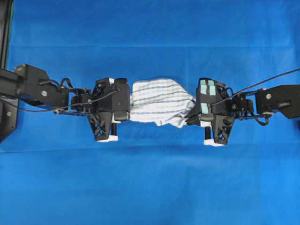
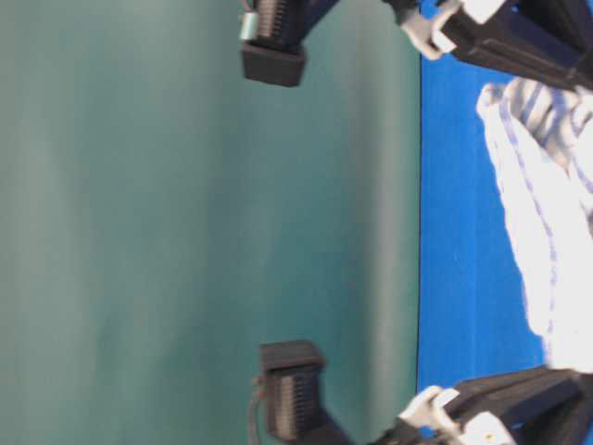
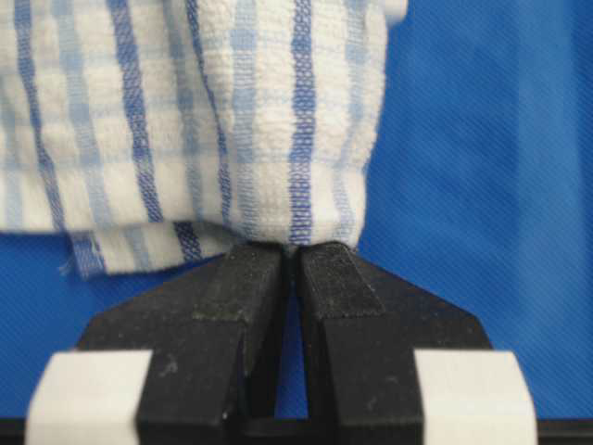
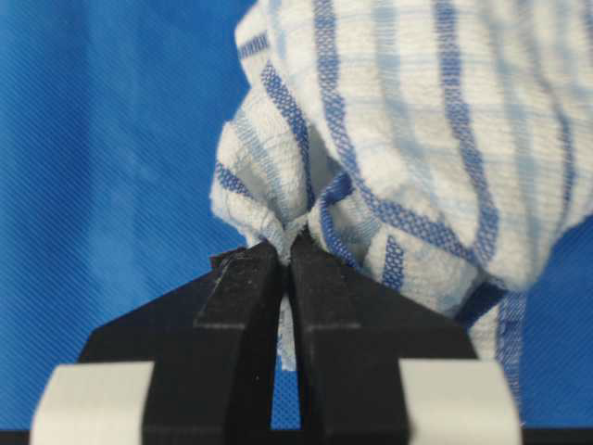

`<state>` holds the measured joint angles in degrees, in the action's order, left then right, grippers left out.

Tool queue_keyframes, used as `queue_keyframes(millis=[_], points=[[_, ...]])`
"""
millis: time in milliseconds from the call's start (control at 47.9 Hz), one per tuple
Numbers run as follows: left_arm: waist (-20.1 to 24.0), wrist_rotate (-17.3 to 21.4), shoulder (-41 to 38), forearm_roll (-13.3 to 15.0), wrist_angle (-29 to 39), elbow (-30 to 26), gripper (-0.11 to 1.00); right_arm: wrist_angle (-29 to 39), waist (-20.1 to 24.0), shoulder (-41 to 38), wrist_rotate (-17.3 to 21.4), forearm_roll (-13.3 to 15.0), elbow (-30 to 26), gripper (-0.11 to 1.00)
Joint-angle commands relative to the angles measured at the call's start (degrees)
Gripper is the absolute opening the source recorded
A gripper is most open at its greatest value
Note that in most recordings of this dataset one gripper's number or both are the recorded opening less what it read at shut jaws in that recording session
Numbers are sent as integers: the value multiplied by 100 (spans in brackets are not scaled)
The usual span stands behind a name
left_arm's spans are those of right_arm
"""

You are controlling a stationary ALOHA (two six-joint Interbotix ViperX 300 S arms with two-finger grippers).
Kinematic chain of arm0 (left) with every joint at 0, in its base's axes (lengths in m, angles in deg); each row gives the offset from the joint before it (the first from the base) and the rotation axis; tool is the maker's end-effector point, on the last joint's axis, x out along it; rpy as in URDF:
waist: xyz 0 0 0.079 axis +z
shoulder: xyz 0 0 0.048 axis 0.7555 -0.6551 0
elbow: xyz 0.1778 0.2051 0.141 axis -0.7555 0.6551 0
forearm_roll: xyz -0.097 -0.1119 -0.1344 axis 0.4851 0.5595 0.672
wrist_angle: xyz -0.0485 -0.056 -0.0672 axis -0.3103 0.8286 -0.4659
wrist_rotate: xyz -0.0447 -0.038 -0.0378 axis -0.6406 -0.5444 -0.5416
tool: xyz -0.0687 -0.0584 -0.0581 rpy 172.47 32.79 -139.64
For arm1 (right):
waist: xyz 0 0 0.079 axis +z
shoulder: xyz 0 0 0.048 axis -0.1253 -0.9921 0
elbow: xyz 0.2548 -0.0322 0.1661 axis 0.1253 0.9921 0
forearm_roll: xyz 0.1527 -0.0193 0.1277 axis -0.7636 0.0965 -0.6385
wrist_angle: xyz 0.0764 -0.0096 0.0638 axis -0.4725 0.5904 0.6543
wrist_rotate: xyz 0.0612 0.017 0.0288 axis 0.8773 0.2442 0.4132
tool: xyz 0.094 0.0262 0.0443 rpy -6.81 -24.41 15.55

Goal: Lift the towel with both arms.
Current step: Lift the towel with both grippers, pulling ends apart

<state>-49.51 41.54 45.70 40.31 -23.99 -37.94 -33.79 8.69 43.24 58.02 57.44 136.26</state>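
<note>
The towel [image 1: 157, 101], white with blue and grey checks, lies bunched on the blue covering between my two arms. My left gripper [image 1: 127, 107] is at its left edge. In the left wrist view the left gripper [image 3: 294, 248] is shut, its tips pinching the folded hem of the towel [image 3: 232, 120]. My right gripper [image 1: 193, 112], with pale green patches, is at the towel's right end. In the right wrist view the right gripper [image 4: 289, 246] is shut on a gathered corner of the towel [image 4: 435, 139], with cloth showing between the fingers. The towel [image 2: 547, 213] rests on the table.
The blue table covering [image 1: 150, 187] spreads all around the towel. A black frame [image 1: 4, 28] stands at the left edge. A cable [image 1: 272, 79] runs along the right arm. The table-level view is turned sideways and mostly shows a green wall [image 2: 185, 222].
</note>
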Motion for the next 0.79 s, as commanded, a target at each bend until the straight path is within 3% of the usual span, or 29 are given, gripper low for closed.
queue_keyframes(millis=[0, 313, 772], points=[[-9, -35, 501, 9, 229, -141, 1, 132, -18, 360, -18, 9, -141, 4], [9, -35, 2215, 9, 1266, -290, 1, 1503, -18, 1890, -132, 193, -562, 4], [255, 26, 3753, 9, 2101, -914, 1, 2487, -18, 3305, -202, 1028, -1389, 4]])
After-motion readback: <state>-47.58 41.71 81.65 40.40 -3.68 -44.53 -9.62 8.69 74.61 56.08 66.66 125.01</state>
